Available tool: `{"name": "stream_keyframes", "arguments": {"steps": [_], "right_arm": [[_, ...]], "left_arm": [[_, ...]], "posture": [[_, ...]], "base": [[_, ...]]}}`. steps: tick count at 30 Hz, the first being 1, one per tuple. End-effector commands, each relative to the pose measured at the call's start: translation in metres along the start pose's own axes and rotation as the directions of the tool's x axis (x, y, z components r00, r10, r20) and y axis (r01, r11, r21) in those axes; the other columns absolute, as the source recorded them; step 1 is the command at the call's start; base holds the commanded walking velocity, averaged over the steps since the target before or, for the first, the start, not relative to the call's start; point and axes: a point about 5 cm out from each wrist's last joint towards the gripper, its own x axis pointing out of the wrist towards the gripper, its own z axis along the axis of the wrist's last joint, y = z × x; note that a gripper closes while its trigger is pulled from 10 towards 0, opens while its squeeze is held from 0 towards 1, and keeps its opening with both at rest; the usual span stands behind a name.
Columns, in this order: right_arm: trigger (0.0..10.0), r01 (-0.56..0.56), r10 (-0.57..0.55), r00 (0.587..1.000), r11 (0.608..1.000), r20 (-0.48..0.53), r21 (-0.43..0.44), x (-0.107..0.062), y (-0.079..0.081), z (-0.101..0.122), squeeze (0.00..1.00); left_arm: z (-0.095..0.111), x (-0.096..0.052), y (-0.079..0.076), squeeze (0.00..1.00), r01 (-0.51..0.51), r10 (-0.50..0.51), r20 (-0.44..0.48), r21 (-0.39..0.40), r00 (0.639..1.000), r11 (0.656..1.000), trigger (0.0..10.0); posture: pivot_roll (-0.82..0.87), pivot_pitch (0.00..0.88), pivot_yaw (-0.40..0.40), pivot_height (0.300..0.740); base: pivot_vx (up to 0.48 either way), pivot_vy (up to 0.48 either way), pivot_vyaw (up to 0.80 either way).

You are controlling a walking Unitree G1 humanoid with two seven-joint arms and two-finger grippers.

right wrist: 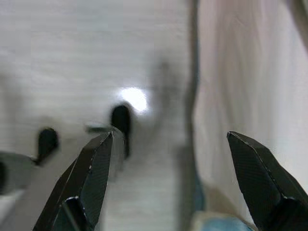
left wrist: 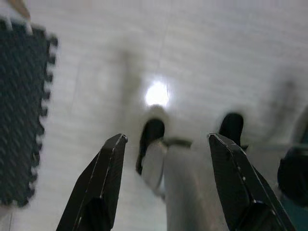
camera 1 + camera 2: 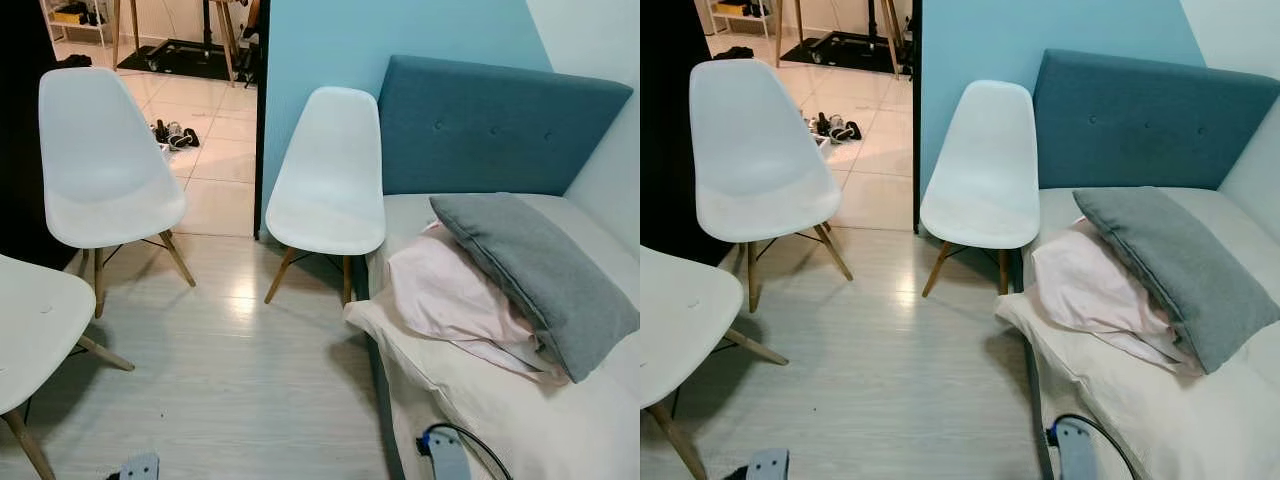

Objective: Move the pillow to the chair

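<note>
A: Item one, the tools. What do we hold?

B: Nothing. Our left gripper (image 2: 166, 144) hangs over the pale plank floor (image 3: 230, 380), fingers spread apart, empty. Our right gripper (image 1: 173, 144) hangs the same way, fingers wide, with floor below it and the cream bed sheet (image 1: 245, 86) just to its outer side.

A: Item two, the pillow.

B: The grey pillow (image 3: 535, 270) lies on the bed (image 3: 560, 420), ahead of our right gripper and out to its right, below where both grippers hang. It leans on a pink pillow (image 3: 450, 295) beneath it. Its long axis runs from the teal headboard (image 3: 490, 125) end back toward us, slanting outward to the right.

A: Item three, the destination.

B: Three white chairs. The middle chair (image 3: 330, 175) stands just beside the bed's head, ahead and between our two grippers. Another chair (image 3: 105, 160) stands ahead of the left gripper, and a third chair (image 3: 30, 325) is close on its left.

A: Which arm, then?

B: We judge the right arm nearer; the pillow lies wholly on its side. We would reach forward, down and right, taking the near end across its short width.
</note>
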Motion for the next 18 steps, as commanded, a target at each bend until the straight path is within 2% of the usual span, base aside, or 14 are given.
{"name": "stream_keyframes", "arguments": {"steps": [1, 4, 5, 6, 8, 10, 11, 14, 18], "right_arm": [[10.0, 0.0, -0.001, 1.0, 0.999, 0.012, 0.033, 0.0, -0.002, 0.001, 0.0], [10.0, -0.012, 0.011, 1.0, 0.999, 0.023, 0.045, 0.0, -0.001, 0.004, 0.0], [10.0, -0.03, 0.027, 0.999, 0.997, 0.046, 0.067, 0.0, 0.0, 0.01, 0.0], [10.0, -0.05, 0.042, 0.996, 0.994, 0.082, 0.095, 0.0, -0.001, 0.018, 0.0], [10.0, -0.05, 0.042, 0.996, 0.994, 0.082, 0.095, 0.0, -0.001, 0.018, 0.0], [10.0, -0.072, 0.053, 0.988, 0.989, 0.145, 0.13, -0.001, -0.007, 0.033, 0.0], [10.0, -0.072, 0.053, 0.988, 0.989, 0.145, 0.13, -0.001, -0.007, 0.033, 0.0], [10.0, -0.075, 0.045, 0.976, 0.988, 0.213, 0.132, -0.004, -0.021, 0.052, 0.0], [10.0, -0.084, 0.052, 0.967, 0.989, 0.251, 0.119, -0.006, -0.023, 0.06, 0.0]], "left_arm": [[0.005, 0.001, 0.003, 0.0, -0.011, 0.01, 0.021, 0.033, 1.0, 0.999, 10.0], [0.012, 0.002, 0.004, 0.0, -0.02, 0.019, 0.049, 0.025, 0.999, 0.999, 10.0], [0.024, 0.003, 0.01, 0.0, -0.041, 0.038, 0.103, 0.025, 0.994, 0.999, 10.0], [0.033, 0.002, 0.026, 0.0, -0.065, 0.063, 0.158, 0.012, 0.985, 0.998, 10.0], [0.033, 0.002, 0.026, 0.0, -0.065, 0.063, 0.158, 0.012, 0.985, 0.998, 10.0], [0.047, 0.0, 0.046, 0.0, -0.091, 0.089, 0.236, -0.002, 0.968, 0.996, 10.0], [0.047, 0.0, 0.046, 0.0, -0.091, 0.089, 0.236, -0.002, 0.968, 0.996, 10.0], [0.062, -0.001, 0.046, 0.0, -0.081, 0.083, 0.297, -0.02, 0.951, 0.997, 10.0], [0.069, -0.001, 0.044, 0.0, -0.072, 0.08, 0.335, -0.034, 0.939, 0.997, 10.0]], "posture": [[-0.01, 0.0, -0.131, 0.74], [0.0, 0.0, -0.131, 0.74], [0.01, 0.0, -0.131, 0.74], [0.01, 0.0, -0.13, 0.74], [0.01, 0.0, -0.13, 0.74], [0.01, 0.0, -0.126, 0.74], [0.01, 0.0, -0.126, 0.74], [0.01, 0.0, -0.12, 0.74], [0.01, 0.0, -0.119, 0.74]], "base": [[0.0, 0.0, 0.0], [0.0, 0.0, 0.0], [0.0, 0.0, 0.0], [0.0, 0.0, 0.0], [0.0, 0.0, 0.0], [0.0, 0.0, 0.0], [0.0, 0.0, 0.0], [0.0, 0.0, 0.0], [0.0, 0.0, 0.0]]}}
